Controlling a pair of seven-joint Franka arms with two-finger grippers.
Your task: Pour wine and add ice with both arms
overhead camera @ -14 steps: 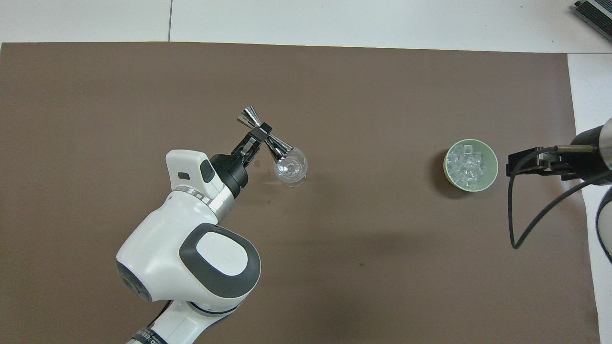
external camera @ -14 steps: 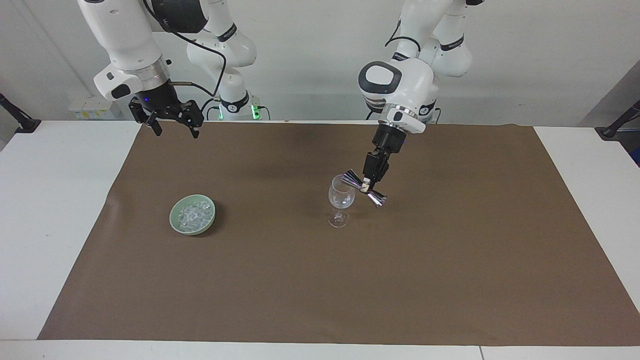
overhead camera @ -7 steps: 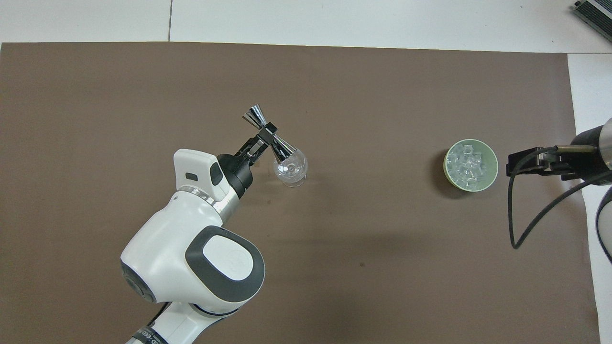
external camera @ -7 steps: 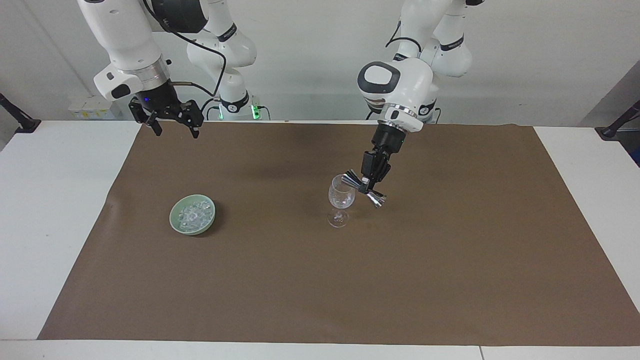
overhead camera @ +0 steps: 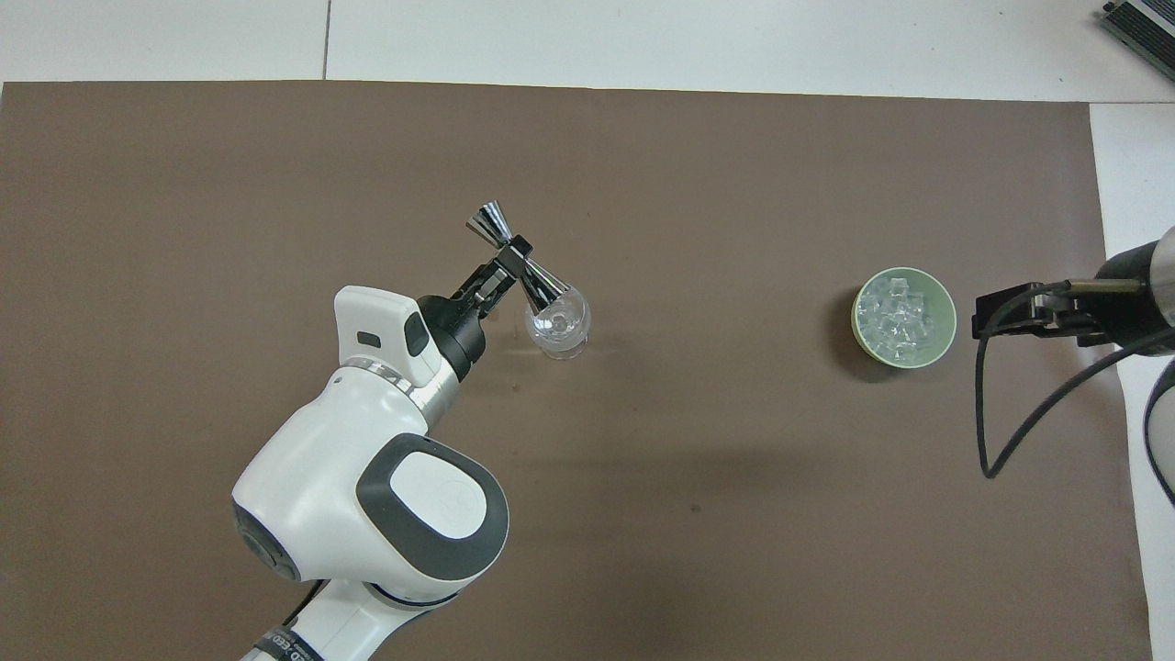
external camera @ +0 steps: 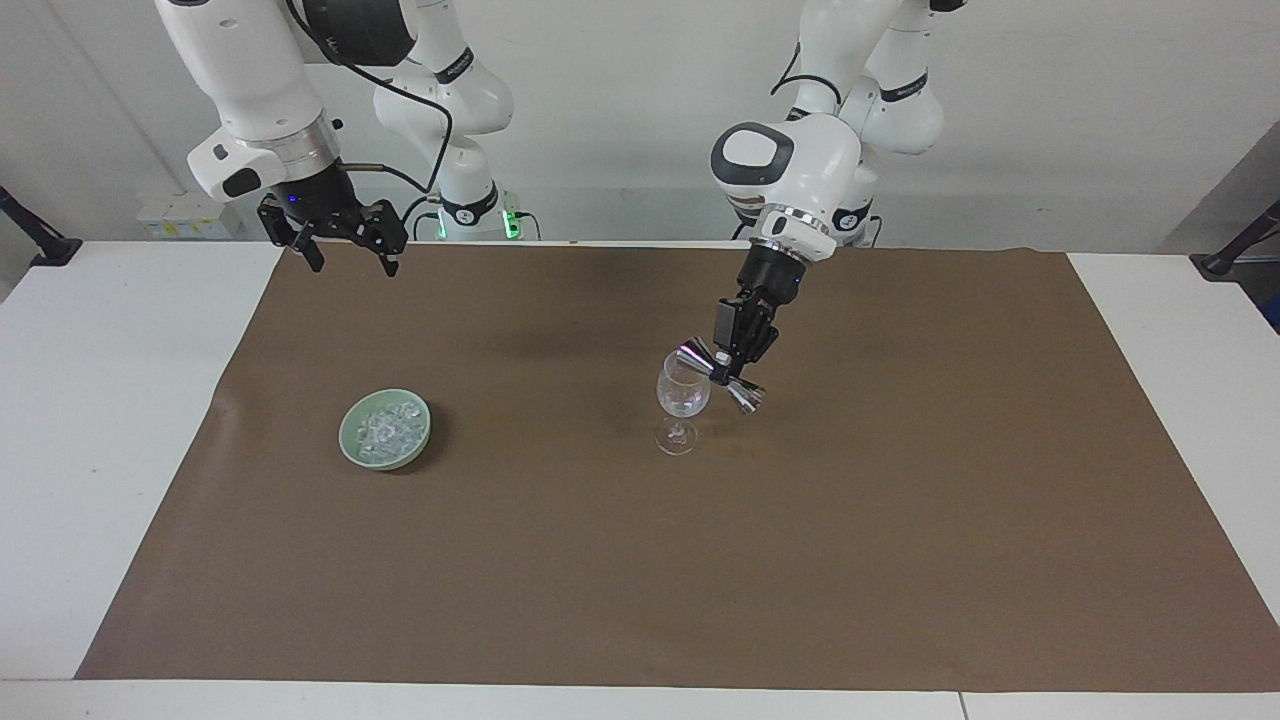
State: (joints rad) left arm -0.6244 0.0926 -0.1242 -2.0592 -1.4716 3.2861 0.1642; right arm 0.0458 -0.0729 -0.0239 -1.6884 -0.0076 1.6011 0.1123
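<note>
Two white arms are sharing the work, and their poses suggest a split of duties. Coming in from its own end, the left arm [external camera: 800, 170] is bending down over the middle of the table, with the left gripper [external camera: 733, 352] clamped at the narrow waist of a shiny double-ended jigger [external camera: 722, 376]. Gripping the waist is leaving both cones free, and the jigger is lying tilted so that one mouth is dipping over the rim of the wine glass [external camera: 682, 402], which reads as pouring. Whether liquid is running I cannot tell. The glass is standing upright on its foot, apart from everything else, probably so the tipped measure has room to swing.

Meanwhile the right arm [external camera: 250, 90] is waiting with the right gripper [external camera: 345, 250] hanging, fingers spread apart and empty, over the edge of the mat at its own end of the table (well placed, I judge, for the ice step to follow). Nearby, the pale green bowl [external camera: 385, 429] is sitting toward the right arm's end of the table, and the ice [overhead camera: 895, 315] is heaped inside it as many small clear chunks; none is showing in the glass yet.

Underneath, a brown mat [external camera: 640, 560] is covering most of the white table [external camera: 90, 420], lying flat apart from a slight ripple near the bowl. Around it, a plain pale wall is closing the room, with black clamp stands at the table's corners.
</note>
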